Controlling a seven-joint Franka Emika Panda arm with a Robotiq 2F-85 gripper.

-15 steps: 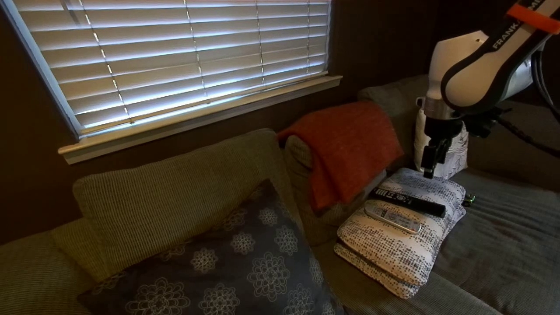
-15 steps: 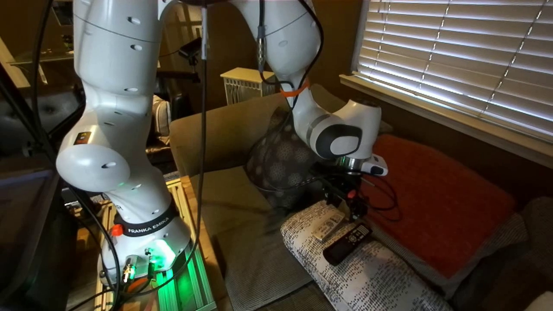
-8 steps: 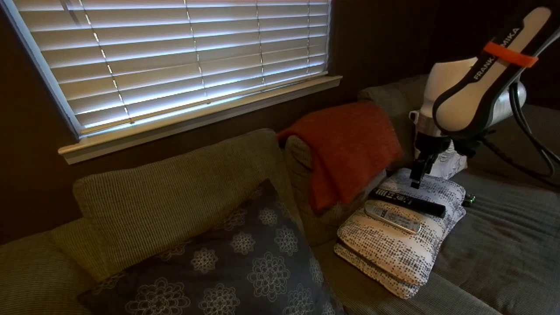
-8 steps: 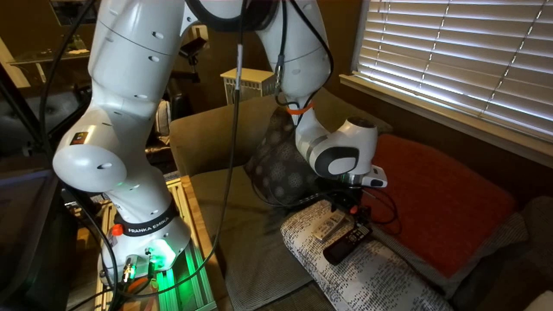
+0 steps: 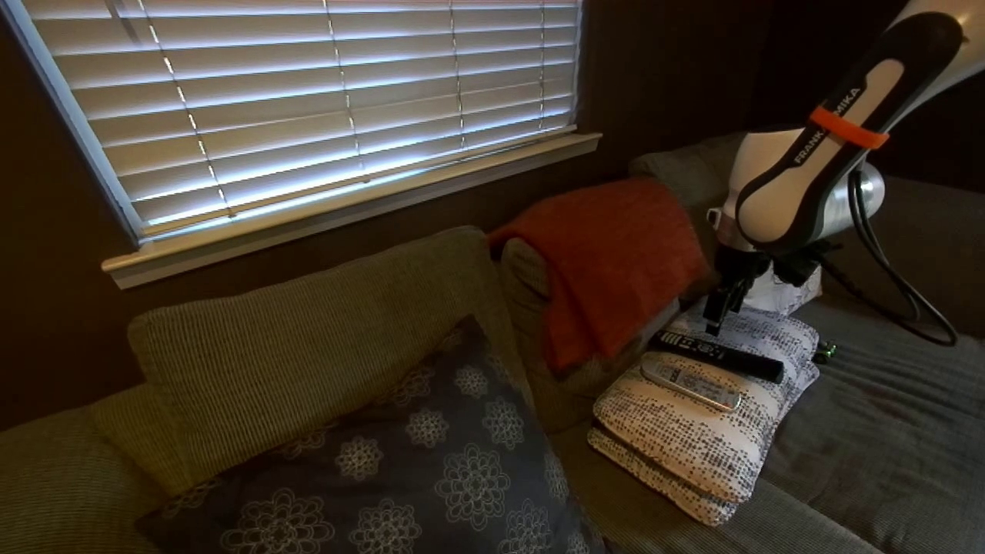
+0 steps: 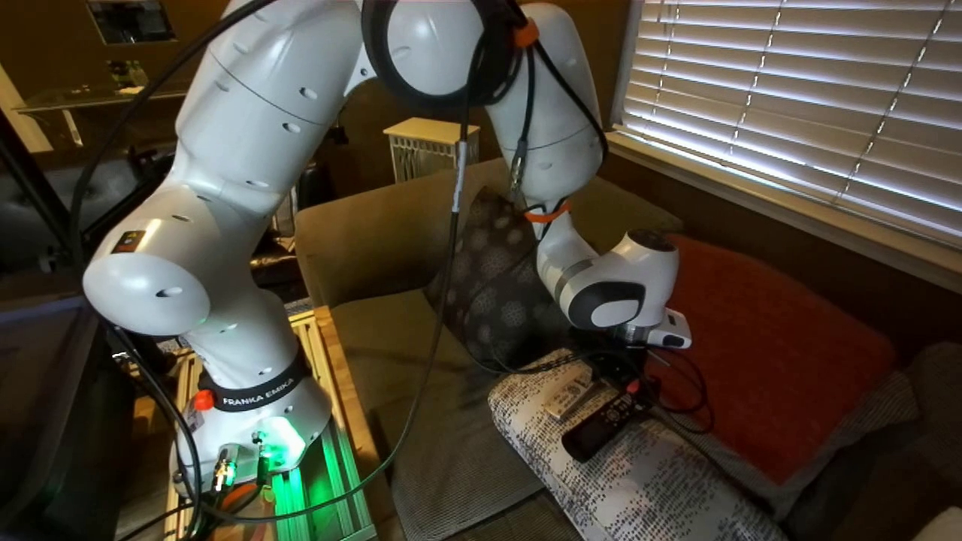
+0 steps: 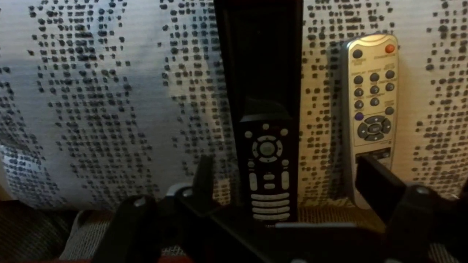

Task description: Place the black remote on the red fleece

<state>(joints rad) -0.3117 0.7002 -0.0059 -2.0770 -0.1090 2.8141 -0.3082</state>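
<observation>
The arm [image 6: 248, 180] bends over the sofa [image 6: 451, 443], its fingers [image 7: 381, 186] pointing down, low above a speckled pillow [image 5: 677, 446]. In the wrist view I see them standing wide apart, holding nothing. The black remote [image 7: 265, 73] shows in that gap: it lies flat on the pillow, its buttoned end between the fingers as that view has it, its plain, glossy end reaching away. Whether a fingertip touches it or the pillow, I can't tell.

Just beside it, not touching, lies a silver remote [image 7: 374, 86], also on the pillow, shorter and roughly parallel. In the wrist view one finger hides part of its lower end; any contact there I can't make out.

The fleece [image 5: 616, 261], red and soft, drapes over a back cushion [image 5: 525, 268] near the pillow, and it shows in both exterior views. The black remote is apart from it, its buttoned end turned that way.

In an exterior view a dark cushion [image 5: 469, 462] with pale flowers leans on the sofa, and the blinds [image 5: 400, 85] hang above, edged with daylight. A green thing [image 5: 826, 352] at the pillow's edge is too small to name. At the arm's foot a green light [image 6: 282, 443] glows.
</observation>
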